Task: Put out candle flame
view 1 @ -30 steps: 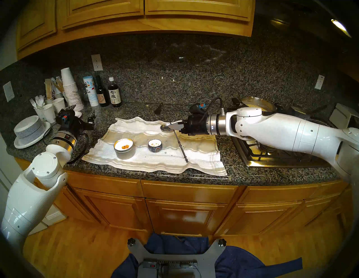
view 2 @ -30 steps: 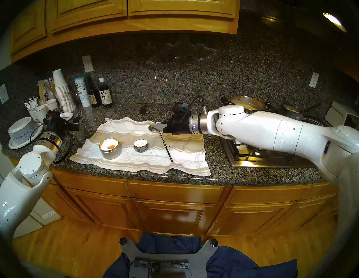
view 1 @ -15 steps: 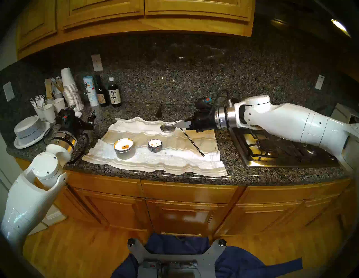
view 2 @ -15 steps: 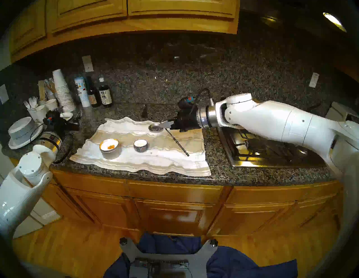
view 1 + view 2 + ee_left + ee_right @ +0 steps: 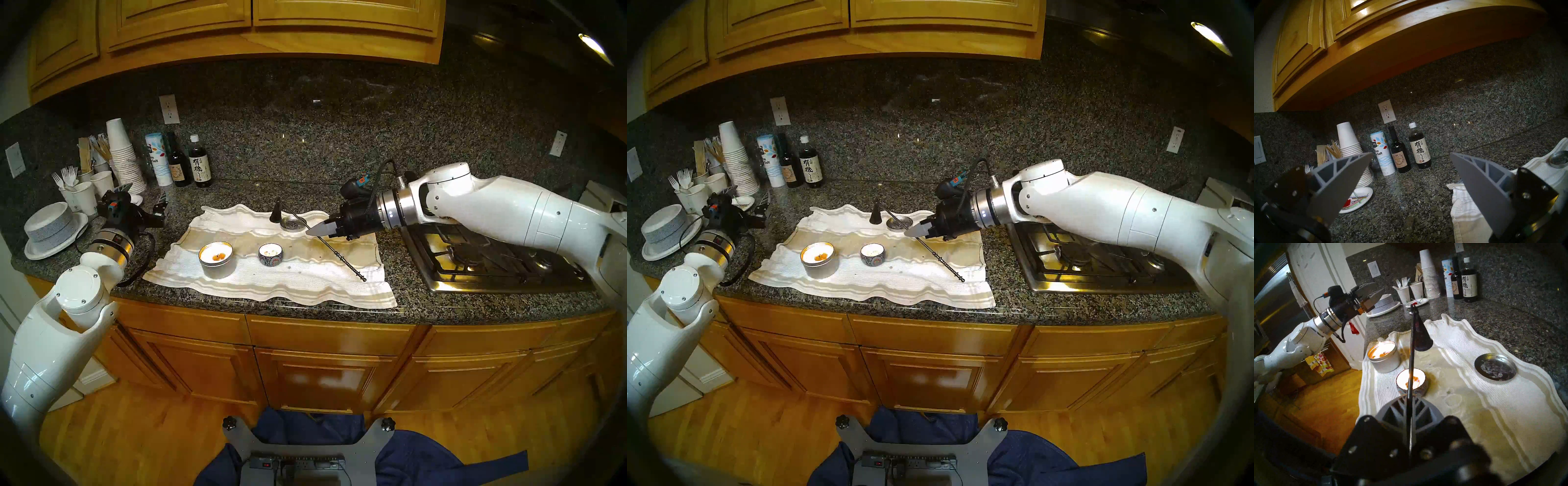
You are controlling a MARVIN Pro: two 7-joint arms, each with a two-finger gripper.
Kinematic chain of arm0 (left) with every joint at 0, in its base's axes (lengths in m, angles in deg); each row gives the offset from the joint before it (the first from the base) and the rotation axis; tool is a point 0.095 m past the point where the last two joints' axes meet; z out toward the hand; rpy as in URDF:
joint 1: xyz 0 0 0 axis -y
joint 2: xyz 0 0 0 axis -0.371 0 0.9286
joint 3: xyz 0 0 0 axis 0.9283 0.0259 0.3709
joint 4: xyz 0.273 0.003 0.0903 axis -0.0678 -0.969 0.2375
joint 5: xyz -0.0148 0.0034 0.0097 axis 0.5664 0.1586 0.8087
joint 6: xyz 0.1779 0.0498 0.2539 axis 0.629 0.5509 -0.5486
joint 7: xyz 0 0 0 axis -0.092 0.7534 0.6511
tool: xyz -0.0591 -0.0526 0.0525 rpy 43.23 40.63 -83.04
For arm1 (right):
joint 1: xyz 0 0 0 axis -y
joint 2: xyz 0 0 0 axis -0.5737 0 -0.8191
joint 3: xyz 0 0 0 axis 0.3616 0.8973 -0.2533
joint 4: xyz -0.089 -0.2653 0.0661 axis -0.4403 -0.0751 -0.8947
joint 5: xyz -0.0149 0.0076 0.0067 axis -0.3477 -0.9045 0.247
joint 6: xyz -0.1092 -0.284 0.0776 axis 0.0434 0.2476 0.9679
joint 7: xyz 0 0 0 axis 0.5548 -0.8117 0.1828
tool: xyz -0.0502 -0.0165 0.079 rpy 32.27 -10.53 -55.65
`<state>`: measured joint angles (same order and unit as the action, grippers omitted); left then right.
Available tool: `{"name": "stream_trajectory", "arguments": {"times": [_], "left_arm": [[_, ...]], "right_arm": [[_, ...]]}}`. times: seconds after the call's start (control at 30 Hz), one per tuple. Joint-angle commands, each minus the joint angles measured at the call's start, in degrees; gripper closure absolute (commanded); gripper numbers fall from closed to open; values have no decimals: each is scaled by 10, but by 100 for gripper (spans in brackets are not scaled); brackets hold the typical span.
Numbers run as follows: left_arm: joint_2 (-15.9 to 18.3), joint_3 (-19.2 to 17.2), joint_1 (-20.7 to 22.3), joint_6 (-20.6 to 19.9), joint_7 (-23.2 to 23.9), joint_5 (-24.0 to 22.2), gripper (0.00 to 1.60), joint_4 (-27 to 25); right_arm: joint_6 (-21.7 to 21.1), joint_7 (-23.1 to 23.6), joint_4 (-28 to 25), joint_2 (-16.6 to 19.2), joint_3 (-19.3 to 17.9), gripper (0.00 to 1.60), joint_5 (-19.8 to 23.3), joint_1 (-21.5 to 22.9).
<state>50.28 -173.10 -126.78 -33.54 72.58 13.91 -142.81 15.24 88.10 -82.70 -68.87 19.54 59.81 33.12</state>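
Two candles stand on a white towel: a silver tin candle with a small flame at its far rim, and a small patterned bowl candle glowing bright. My right gripper is shut on the thin rod of a black candle snuffer. The snuffer's cone hangs mouth down over the towel's back part, behind both candles and beside a flat metal lid. My left gripper is open and empty at the far left.
Paper cups, a salt canister, two dark bottles and stacked plates crowd the counter's left. A gas stove lies under my right arm. The counter edge runs just in front of the towel.
My right gripper drew back to the right and came forward. The snuffer swung with it: its cone moved from behind the towel to above it, its handle end swung right. The left arm stayed still.
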Motion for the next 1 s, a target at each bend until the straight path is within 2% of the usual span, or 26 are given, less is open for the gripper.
{"name": "stream_trajectory", "arguments": {"times": [0.0,0.97], "left_arm": [[5,-13,12,10,1,0,0,-12],[7,-13,12,12,1,-1,0,-12]], "right_arm": [[4,18,-4,-5,-16,160,-3,21],[-6,49,28,-27,13,160,-30,17]]}}
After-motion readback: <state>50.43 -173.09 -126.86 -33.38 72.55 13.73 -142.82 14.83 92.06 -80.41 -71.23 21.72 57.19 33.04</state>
